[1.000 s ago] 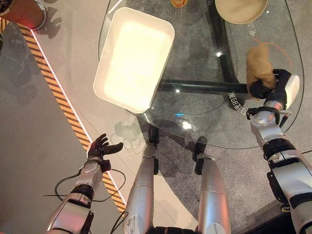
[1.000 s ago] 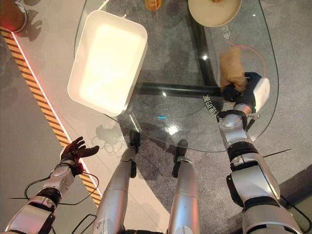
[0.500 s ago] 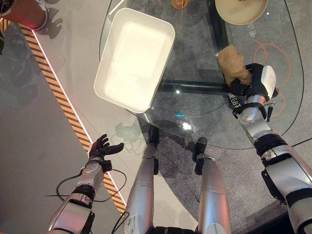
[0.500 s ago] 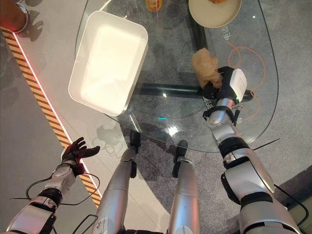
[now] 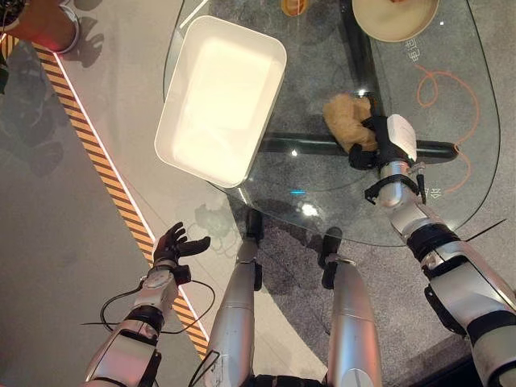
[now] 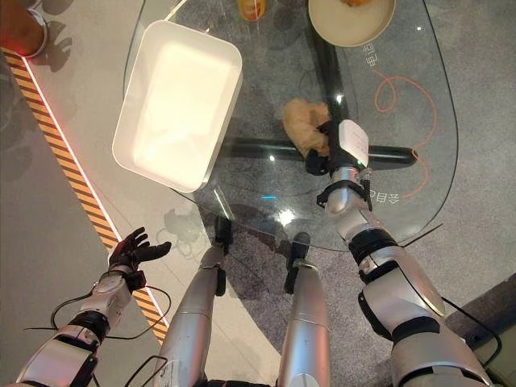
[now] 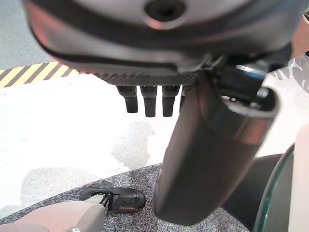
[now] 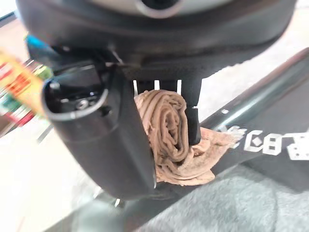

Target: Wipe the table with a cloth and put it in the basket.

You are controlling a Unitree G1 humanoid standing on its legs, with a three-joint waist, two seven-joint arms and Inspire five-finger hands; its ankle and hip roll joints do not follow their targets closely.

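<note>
A crumpled tan cloth (image 5: 347,118) lies on the glass table (image 5: 451,185) near its middle, with my right hand (image 5: 379,145) shut on its near edge. The right wrist view shows the cloth (image 8: 169,137) bunched between that hand's thumb and fingers (image 8: 191,101). A white rectangular basket (image 5: 219,97) stands on the table's left part, a short way left of the cloth. My left hand (image 5: 173,244) hangs open over the floor at the lower left, away from the table, and holds nothing.
A beige bowl (image 5: 395,14) and an orange cup (image 5: 293,6) stand at the table's far edge. An orange squiggle (image 5: 439,81) marks the glass on the right. A yellow-and-black striped line (image 5: 105,169) runs across the floor on the left.
My right hand has dragged the cloth leftward across the glass, from the right side toward the middle. The left hand has stayed in place.
</note>
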